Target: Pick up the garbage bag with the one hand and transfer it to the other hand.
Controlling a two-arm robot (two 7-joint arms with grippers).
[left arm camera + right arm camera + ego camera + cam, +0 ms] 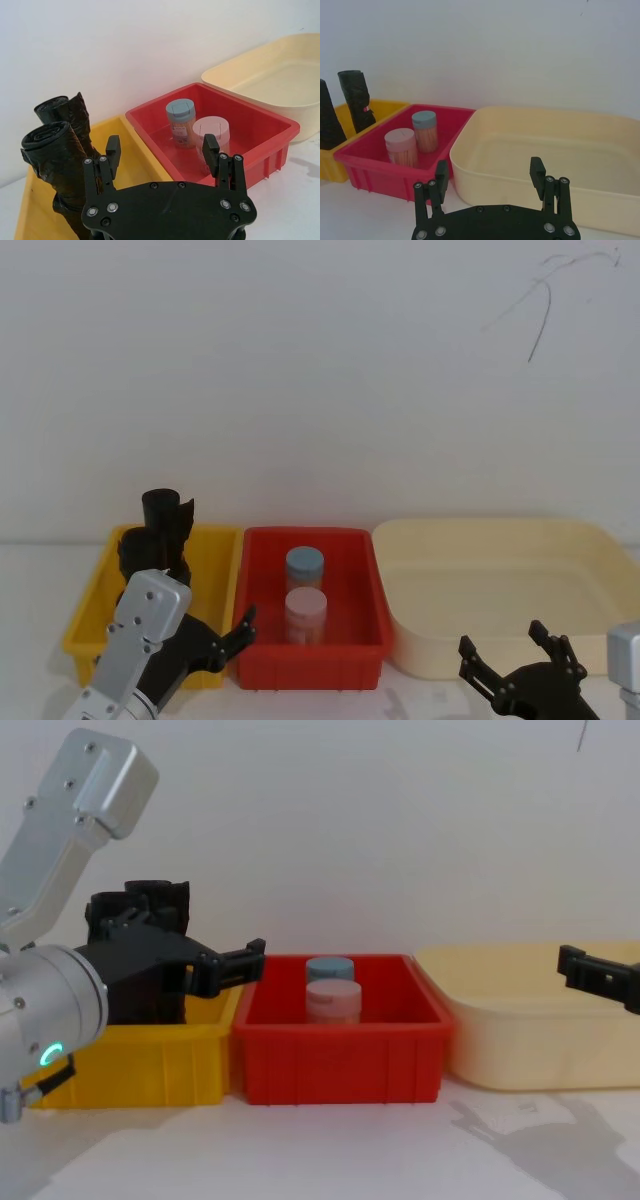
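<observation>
In the left wrist view the left hand [161, 152] is spread wide and holds nothing. The garbage bag [50, 150] stands upright in the yellow bin [141, 162], just beside one finger [113, 149] but outside the gap. A second roll [70, 112] stands close behind it; I cannot tell whether the two touch. The other finger sits in front of the red bin [272, 157], which holds a blue-lidded jar [180, 122] and a pink jar [212, 132]. The bottom of the bag is cut off.

In the right wrist view the right hand [489, 172] is also wide open and empty, low over the worktop [370, 215] in front of the cream tub [545, 150]. It is well apart from the rolls, one of which is cut off by the frame.

In the head view both arms sit low. The left arm's silver casing covers much of its hand, so only one finger shows clearly, near the red bin's corner.

In the chest view the left hand lies in front of the rolls, black on black, and their outlines are hard to separate. A green light glows on that arm. The right hand is cut off at the edge.

My reading is that the step in hand is the reach: nothing is gripped and the transfer has not begun. The next move calls for shifting the left hand sideways until the bag lies between its fingers. It should then close without catching the second roll and lift the bag clear of the bin wall.
</observation>
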